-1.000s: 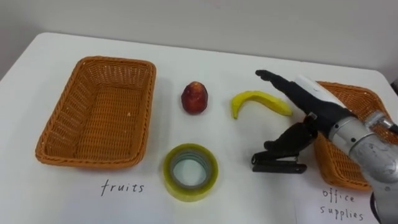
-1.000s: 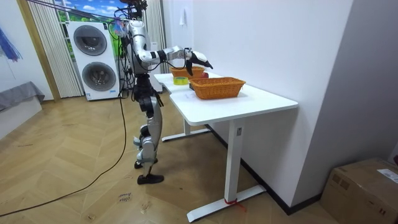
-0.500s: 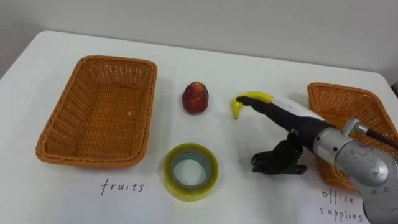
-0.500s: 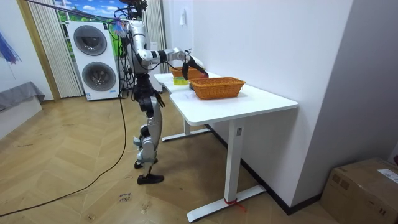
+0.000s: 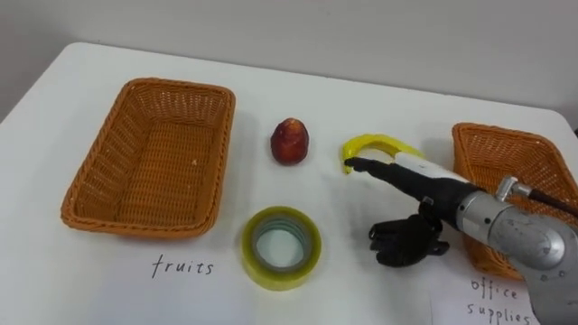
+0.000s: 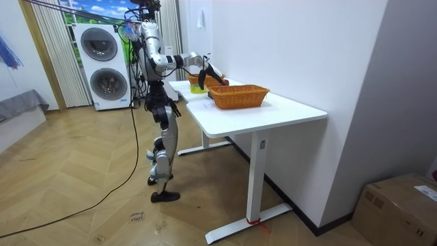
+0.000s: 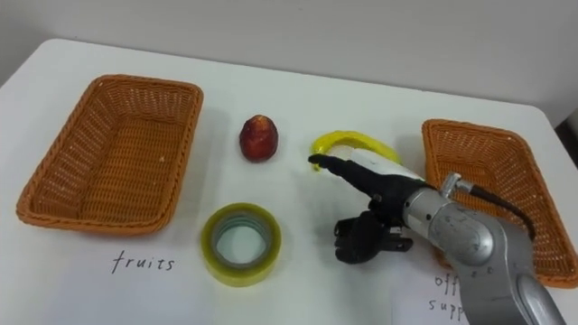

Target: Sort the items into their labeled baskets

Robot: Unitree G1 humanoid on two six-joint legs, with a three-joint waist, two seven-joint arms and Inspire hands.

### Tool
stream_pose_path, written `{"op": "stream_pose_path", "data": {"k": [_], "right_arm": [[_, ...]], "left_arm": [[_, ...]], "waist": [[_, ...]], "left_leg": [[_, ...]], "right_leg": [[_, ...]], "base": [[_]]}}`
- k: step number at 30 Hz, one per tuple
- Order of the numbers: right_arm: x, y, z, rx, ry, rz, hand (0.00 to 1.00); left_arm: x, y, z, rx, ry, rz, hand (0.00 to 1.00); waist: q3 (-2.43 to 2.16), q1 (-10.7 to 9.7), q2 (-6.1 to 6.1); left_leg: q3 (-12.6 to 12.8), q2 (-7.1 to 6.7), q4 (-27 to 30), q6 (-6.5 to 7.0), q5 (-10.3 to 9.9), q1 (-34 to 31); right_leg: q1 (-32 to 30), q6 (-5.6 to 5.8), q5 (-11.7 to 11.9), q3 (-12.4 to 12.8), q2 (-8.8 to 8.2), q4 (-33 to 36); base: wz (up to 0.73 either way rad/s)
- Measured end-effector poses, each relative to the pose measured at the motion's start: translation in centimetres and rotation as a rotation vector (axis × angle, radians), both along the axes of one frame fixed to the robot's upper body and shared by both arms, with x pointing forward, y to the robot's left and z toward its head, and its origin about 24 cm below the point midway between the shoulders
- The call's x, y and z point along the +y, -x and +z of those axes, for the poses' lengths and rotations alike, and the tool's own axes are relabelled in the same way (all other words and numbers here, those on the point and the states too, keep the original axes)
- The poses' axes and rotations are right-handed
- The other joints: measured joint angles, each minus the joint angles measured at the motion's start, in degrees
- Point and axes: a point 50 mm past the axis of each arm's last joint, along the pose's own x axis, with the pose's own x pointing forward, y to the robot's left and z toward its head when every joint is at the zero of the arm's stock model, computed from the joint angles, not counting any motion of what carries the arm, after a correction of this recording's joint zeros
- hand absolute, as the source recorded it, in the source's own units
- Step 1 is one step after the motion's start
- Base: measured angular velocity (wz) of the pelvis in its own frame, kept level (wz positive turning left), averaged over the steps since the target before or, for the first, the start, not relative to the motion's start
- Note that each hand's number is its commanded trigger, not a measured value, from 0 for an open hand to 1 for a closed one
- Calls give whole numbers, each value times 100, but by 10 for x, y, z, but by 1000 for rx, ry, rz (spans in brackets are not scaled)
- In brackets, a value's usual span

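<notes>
My right hand (image 5: 424, 181) over the table (image 5: 271, 99): fingers (image 5: 361, 166) stretched straight, tips at one end of the banana (image 5: 375, 143), thumb bent down over the black stapler (image 5: 390, 255). Banana, red fruit (image 5: 290, 141), tape roll (image 5: 280, 247) and stapler lie on the table between the left basket (image 5: 99, 194) and the right basket (image 5: 479, 135).

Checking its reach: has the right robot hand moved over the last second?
Yes. The right robot hand has swung left and back toward the robot, from beyond the curved yellow banana to its left tip.
</notes>
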Motion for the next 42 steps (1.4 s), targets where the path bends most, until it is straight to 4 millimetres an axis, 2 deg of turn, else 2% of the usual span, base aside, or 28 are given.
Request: {"op": "stream_pose_path", "data": {"k": [8,28,36,42], "right_arm": [[-4,1,-2,44,66,-4,0],[-17,1,-3,71,210,-35,0],[-20,1,-2,61,255,-49,0],[-23,0,-2,40,305,-67,0]], "left_arm": [[1,0,0,15,18,-12,0],[4,-5,3,16,31,-13,0],[3,-12,7,-13,28,-25,0],[3,-12,7,-14,28,-26,0]], "waist": [[17,-8,-35],[19,-36,-23],[57,-27,50],[40,-6,95]], "left_leg": [[-6,1,30,0,0,-50],[-23,5,73,1,-1,-141],[-43,4,116,1,-1,-159],[-37,3,113,1,-1,-148]], "right_leg": [[-21,-6,7,-1,-2,2],[-88,-14,15,-72,-2,12],[-104,-12,21,-58,-11,10],[-105,-12,22,-49,-10,16]], "base": [[0],[0],[0],[0]]}}
